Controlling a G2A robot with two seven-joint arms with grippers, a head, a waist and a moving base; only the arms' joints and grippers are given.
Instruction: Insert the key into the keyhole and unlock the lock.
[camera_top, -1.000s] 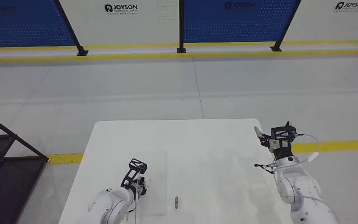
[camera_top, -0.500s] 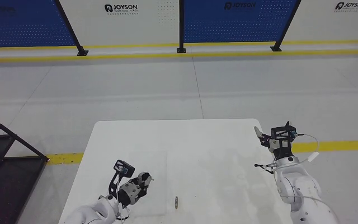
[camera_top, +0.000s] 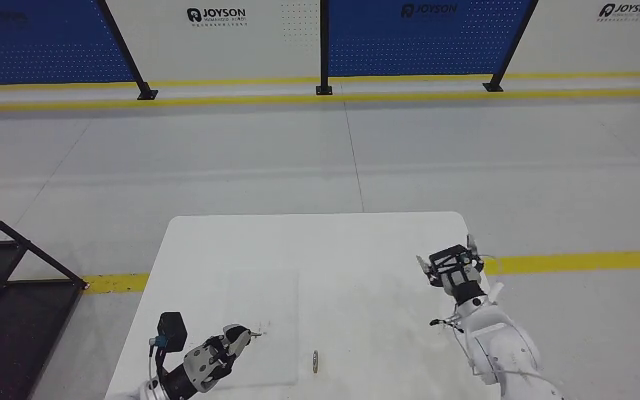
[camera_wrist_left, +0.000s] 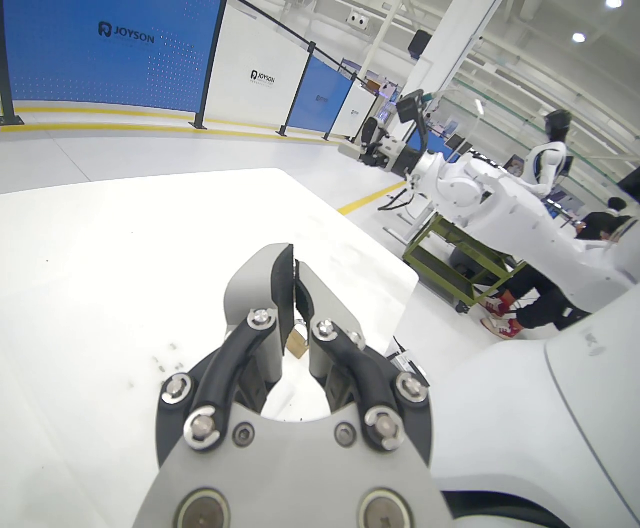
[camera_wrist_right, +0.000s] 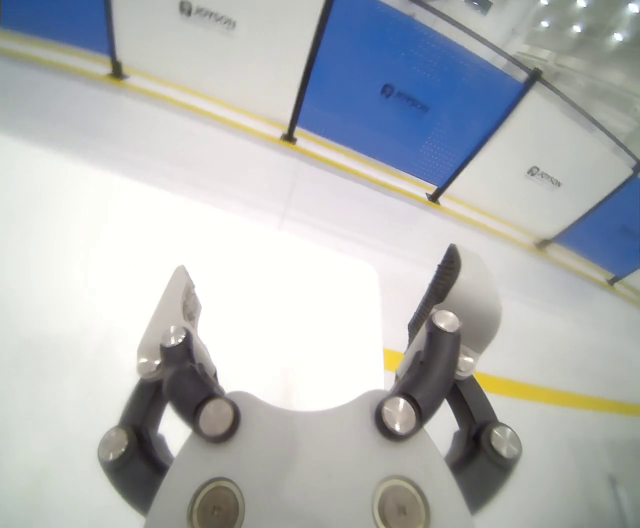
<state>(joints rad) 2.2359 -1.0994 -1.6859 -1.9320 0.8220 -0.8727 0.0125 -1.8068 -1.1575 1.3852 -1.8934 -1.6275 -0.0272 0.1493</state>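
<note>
The left gripper (camera_wrist_left: 295, 266) is clenched at the near left of the table (camera_top: 350, 260), and the small lock (camera_top: 315, 360) lies to its right. The right gripper (camera_top: 452, 262) hangs spread open over the right edge.

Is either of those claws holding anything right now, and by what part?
The right gripper is open and empty. The left gripper is pinched shut; whether anything thin sits between its tips cannot be told.

White table (camera_top: 380, 260), small brass lock (camera_top: 315, 361) near its front edge
</note>
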